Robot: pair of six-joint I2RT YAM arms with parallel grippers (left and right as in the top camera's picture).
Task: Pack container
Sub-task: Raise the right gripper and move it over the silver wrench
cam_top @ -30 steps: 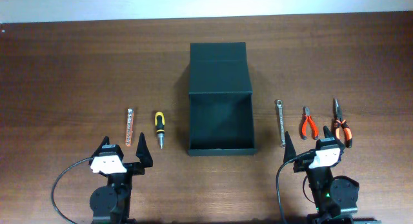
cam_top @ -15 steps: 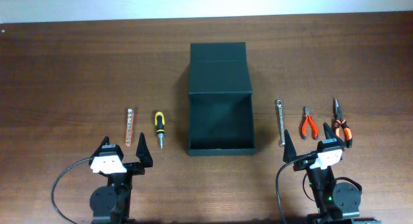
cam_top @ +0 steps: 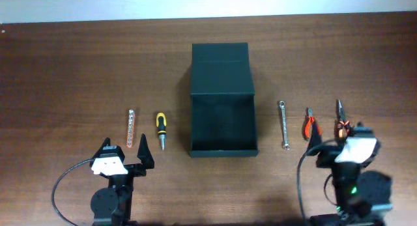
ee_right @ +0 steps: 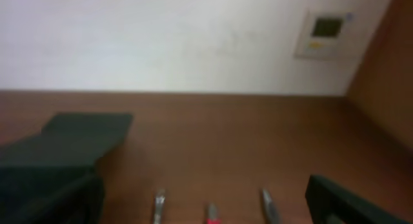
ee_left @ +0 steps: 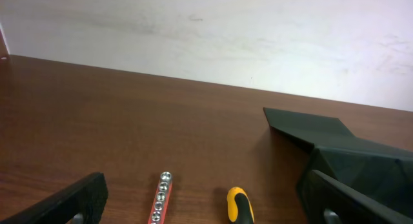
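Container (cam_top: 221,99) lies apart between left gripper (cam_top: 124,146) and right gripper (cam_top: 339,139).

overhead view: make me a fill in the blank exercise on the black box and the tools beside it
1. The large matte black rectangular container sits with its hinged lid ___.
2. Between the slim silver-and-red bar and the container lies a yellow-and-black ___.
3. On the container's other side, the tool nearest it is a silver ___, with red-handled pliers beyond.
Missing words: open; screwdriver; wrench
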